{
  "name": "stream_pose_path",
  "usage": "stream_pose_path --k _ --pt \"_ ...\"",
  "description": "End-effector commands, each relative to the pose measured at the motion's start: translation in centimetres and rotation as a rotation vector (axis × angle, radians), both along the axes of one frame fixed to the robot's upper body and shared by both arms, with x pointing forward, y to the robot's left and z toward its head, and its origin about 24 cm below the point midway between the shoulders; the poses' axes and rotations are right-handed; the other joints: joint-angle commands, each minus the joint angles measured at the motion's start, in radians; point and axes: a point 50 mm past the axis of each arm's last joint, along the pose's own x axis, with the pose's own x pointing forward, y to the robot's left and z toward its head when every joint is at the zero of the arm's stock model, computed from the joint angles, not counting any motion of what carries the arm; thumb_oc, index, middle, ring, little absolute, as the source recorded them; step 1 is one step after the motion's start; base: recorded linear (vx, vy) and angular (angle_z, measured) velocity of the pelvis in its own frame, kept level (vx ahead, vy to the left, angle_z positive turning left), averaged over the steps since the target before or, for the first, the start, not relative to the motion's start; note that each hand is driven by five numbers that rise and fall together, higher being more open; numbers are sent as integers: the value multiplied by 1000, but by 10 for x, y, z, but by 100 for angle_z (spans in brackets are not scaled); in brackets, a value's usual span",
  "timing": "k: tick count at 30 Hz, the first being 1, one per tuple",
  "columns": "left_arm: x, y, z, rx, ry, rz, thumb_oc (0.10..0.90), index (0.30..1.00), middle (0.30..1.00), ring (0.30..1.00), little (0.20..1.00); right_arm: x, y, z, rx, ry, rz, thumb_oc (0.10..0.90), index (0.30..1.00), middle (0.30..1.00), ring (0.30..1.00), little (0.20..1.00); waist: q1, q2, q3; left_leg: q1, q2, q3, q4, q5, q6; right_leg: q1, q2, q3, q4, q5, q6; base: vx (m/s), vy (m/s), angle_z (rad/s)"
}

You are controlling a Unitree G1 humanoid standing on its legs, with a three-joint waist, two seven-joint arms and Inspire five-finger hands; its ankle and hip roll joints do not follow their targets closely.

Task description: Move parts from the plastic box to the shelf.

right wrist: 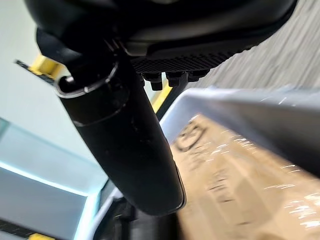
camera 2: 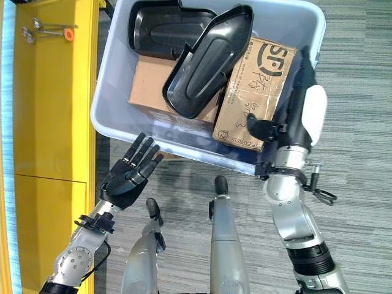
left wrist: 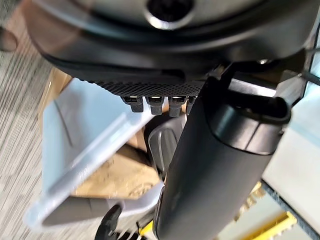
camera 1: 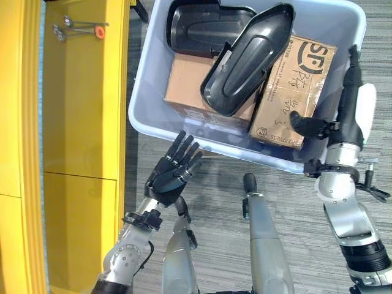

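Observation:
A pale blue plastic box [camera 1: 153, 79] stands on the floor ahead of me. Inside, a long black moulded part [camera 1: 245, 61] lies tilted across two cardboard boxes, one plain [camera 1: 193, 86] and one printed [camera 1: 297, 92]. A second black part [camera 1: 199, 27] lies at the box's far side. The yellow shelf [camera 1: 79, 98] runs along the left. My left hand [camera 1: 171, 174] is open, its fingers straight, just outside the box's near wall and holding nothing. My right hand [camera 1: 349, 110] stands open along the box's right rim, with its thumb [camera 1: 306, 125] reaching in over the printed cardboard box [right wrist: 240, 190].
Small metal tools with an orange ring [camera 1: 79, 27] lie on the shelf's far end. Grey striped carpet [camera 1: 294, 202] surrounds the box. The box's near wall [left wrist: 85, 155] lies close past my left hand.

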Motion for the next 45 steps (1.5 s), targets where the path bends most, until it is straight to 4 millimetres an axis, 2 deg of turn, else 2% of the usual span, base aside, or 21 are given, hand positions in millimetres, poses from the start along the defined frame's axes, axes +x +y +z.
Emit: stream_pose_path --k 1,6,10,13,15,17,18,20,22,23,25,28,30,31,33,34,35,37,39,42,45 --pt "-6 8 31 -65 -160 24 900 1000 1000 1000 1000 -16 20 62 -17 -327 145 900 1000 1000 1000 1000 -24 -21 -6 -17 -36 -22 52 22 -9 186 31 -73 -159 -30 -36 50 259 -2" --pt "-4 4 36 -82 -146 21 900 1000 1000 1000 1000 -8 40 63 -47 -292 230 900 1000 1000 1000 1000 -5 1 -6 38 -108 23 70 -83 27 266 -38 -76 -260 28 8 82 296 -4" --pt "-2 -1 40 -80 -145 19 900 1000 1000 1000 1000 -1 57 65 -122 -280 247 900 1000 1000 1000 1000 9 14 -6 83 -156 56 72 -134 50 331 -80 -74 -373 96 46 66 312 -4" --pt "-1 -2 41 -71 -141 21 900 1000 1000 1000 1000 3 60 63 -152 -258 237 900 1000 1000 1000 1000 11 11 -6 106 -178 78 89 -164 65 364 -101 -66 -411 129 64 39 268 -7" --pt "1 -2 42 -51 -117 20 900 1000 1000 1000 1000 10 56 50 -152 -207 190 900 1000 1000 1000 1000 12 -5 -18 128 -215 91 144 -232 94 413 -147 -61 -455 163 101 110 378 -4" --pt "3 0 39 -47 -71 35 900 1000 1000 1000 1000 15 53 40 -161 -153 187 900 1000 1000 1000 1000 20 -24 -34 138 -214 120 172 -263 109 425 -169 -93 -462 179 117 128 326 -2" --pt "3 5 39 -38 -45 81 900 1000 1000 1000 1000 18 59 35 -167 -108 234 900 1000 1000 1000 1000 52 -41 -38 162 -189 200 163 -269 125 422 -153 -225 -387 131 110 125 367 -35" --pt "2 5 37 -31 -25 104 900 1000 1000 1000 1000 15 62 30 -169 -76 256 900 1000 1000 1000 1000 62 -35 -47 182 -201 196 123 -270 132 415 -74 -262 -266 15 74 82 251 -80" --pt "2 5 35 -19 -23 106 900 1000 1000 1000 1000 11 60 22 -162 -67 255 900 1000 1000 1000 1000 62 -31 -53 177 -217 180 91 -247 133 404 0 -263 -189 -54 34 -50 10 -138" --pt "1 5 34 -11 -28 100 900 1000 1000 1000 1000 9 57 18 -158 -66 246 900 1000 1000 1000 1000 67 -30 -55 161 -223 186 62 -209 136 400 45 -277 -167 -67 2 -136 -112 -85" --pt "2 6 30 2 -46 80 900 1000 1000 1000 1000 5 53 5 -156 -64 225 900 1000 1000 1000 1000 71 -40 -63 152 -258 166 47 -203 123 429 65 -261 -227 -69 2 -93 -126 -1" --pt "4 4 29 7 -62 59 900 1000 1000 1000 1000 7 54 2 -148 -82 196 900 1000 1000 1000 1000 57 -33 -46 124 -256 170 67 -171 121 411 63 -249 -279 -10 -10 -105 -81 21" --pt "5 2 30 8 -68 55 900 1000 1000 1000 1000 8 53 3 -147 -86 187 900 1000 1000 1000 1000 45 -24 -38 125 -256 178 82 -181 124 403 59 -246 -283 -4 -11 -51 -19 -1" --pt "5 1 29 -24 -56 68 900 1000 1000 1000 1000 13 49 2 -158 -74 182 900 1000 1000 1000 1000 33 -19 -29 110 -262 166 180 -215 114 401 45 -233 -291 7 -23 -38 -37 -3" --pt "4 3 29 -25 -50 78 900 1000 1000 1000 1000 17 52 1 -159 -72 195 900 1000 1000 1000 1000 38 -30 -14 44 -244 99 344 -205 87 403 46 -205 -294 17 -39 -30 -66 -14" --pt "3 4 29 -22 -48 82 900 1000 1000 1000 1000 18 53 1 -158 -72 198 900 1000 1000 1000 1000 40 -30 -11 25 -236 81 372 -202 82 399 49 -198 -290 17 -42 -24 -25 -36" --pt "1 6 29 -20 -51 96 900 1000 1000 1000 1000 20 60 2 -164 -59 208 900 1000 1000 1000 1000 47 -32 -7 21 -179 31 338 -163 68 380 63 -174 -262 12 -45 -11 37 -37" --pt "-1 8 29 -29 -61 102 900 1000 1000 1000 1000 21 63 2 -172 -57 215 900 1000 1000 1000 1000 49 -35 -14 59 -149 14 254 -147 67 373 63 -160 -255 9 -42 12 153 -50" --pt "-3 8 28 -35 -66 97 900 1000 1000 1000 1000 22 65 2 -182 -54 220 900 1000 1000 1000 1000 53 -39 -27 106 -86 -16 131 -84 44 368 58 -148 -253 4 -38 23 218 -32" --pt "0 5 26 -39 -66 71 900 1000 1000 1000 1000 24 63 7 -184 -58 202 900 1000 1000 1000 1000 39 -26 -39 137 16 17 37 39 -5 372 36 -162 -265 -2 -43 3 232 6" --pt "3 2 23 -61 -58 64 900 1000 1000 1000 1000 26 59 14 -200 -69 194 900 1000 1000 1000 1000 22 -14 -44 179 16 40 -24 23 -10 355 -7 -168 -235 -12 -29 9 268 13"
